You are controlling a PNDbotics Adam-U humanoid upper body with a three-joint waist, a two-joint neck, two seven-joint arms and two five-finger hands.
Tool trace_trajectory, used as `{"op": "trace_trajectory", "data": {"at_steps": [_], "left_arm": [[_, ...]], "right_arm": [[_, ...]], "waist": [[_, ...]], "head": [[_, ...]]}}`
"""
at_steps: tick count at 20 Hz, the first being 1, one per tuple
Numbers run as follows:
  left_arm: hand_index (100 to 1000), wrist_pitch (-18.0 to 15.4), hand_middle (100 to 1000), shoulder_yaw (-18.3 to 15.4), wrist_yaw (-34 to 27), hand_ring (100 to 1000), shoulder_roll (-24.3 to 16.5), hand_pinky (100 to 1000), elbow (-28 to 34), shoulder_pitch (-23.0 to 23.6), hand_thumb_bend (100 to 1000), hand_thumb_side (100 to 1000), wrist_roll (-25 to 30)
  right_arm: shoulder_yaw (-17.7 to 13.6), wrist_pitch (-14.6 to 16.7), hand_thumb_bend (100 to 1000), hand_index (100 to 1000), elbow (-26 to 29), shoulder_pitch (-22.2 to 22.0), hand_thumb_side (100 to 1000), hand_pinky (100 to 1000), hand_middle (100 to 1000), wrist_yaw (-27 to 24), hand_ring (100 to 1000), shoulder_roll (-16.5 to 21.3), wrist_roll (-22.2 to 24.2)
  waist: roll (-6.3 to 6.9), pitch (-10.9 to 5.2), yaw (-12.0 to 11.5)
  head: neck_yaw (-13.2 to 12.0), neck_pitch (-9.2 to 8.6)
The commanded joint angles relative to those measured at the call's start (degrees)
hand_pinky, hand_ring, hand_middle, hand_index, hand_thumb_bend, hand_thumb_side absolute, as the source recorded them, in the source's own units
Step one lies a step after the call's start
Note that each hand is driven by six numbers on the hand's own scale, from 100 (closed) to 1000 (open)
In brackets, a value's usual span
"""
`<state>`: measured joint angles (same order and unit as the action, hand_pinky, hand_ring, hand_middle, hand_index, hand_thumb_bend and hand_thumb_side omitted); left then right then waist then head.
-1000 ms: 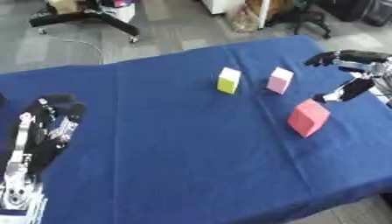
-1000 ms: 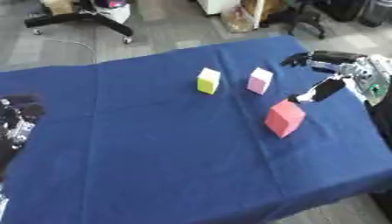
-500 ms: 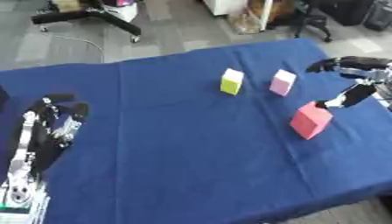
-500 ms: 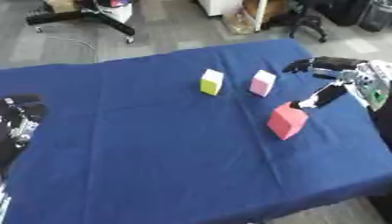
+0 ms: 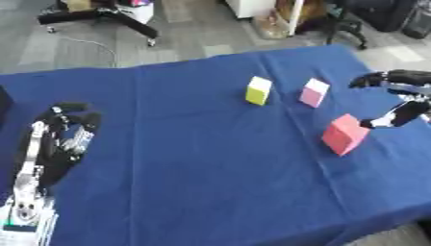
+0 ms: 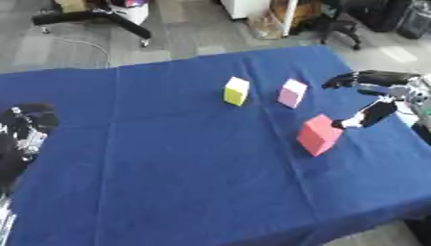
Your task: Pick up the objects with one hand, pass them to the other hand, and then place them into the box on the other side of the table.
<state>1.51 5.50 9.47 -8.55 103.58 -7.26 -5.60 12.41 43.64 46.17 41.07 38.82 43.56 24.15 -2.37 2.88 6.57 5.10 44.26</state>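
Three blocks [image 5: 343, 135] on blue cloth [image 5: 185, 144] — right hand [image 6: 374, 98] open beside them.

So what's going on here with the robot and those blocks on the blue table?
The robot's right hand is open at the right edge of the blue table, reaching toward the red block with its thumb tip close beside it; nothing is gripped yet. A yellow block and a pink block stand side by side farther back, untouched. The left hand hovers near the table's left edge, holding nothing. Part of a dark box shows at the table's left edge.
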Motion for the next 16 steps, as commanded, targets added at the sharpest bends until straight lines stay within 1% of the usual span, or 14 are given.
{"op": "trace_trajectory", "data": {"at_steps": [1,7,12,16], "left_arm": [[677,-0.11,662,-0.18,0.2,589,-1.09,864,0.72,-0.32,595,610,0.2],[677,-0.26,662,-0.13,0.33,590,-1.09,864,0.77,-0.32,592,611,0.49],[677,-0.29,662,-0.12,0.24,590,-1.0,864,0.89,-0.4,589,612,0.67],[677,-0.28,662,-0.11,0.2,590,-0.93,864,0.96,-0.43,588,613,0.78]], "right_arm": [[0.38,8.33,430,998,2.08,-0.15,574,883,928,-2.03,908,3.81,9.43],[0.94,8.33,425,995,2.32,-0.91,578,882,926,-3.23,906,3.52,11.42],[1.13,8.33,414,995,1.1,-0.25,579,882,926,-1.56,905,1.64,12.35],[0.93,8.33,405,994,-0.42,0.18,570,881,926,0.47,904,0.16,12.14]], "waist": [[-1.06,-0.31,0.13],[-1.12,-0.27,0.05],[-0.84,-0.18,-0.2],[-0.62,-0.03,-0.33]], "head": [[-0.28,-0.14],[-0.26,-0.14],[-0.21,-0.14],[-0.33,-0.14]]}}
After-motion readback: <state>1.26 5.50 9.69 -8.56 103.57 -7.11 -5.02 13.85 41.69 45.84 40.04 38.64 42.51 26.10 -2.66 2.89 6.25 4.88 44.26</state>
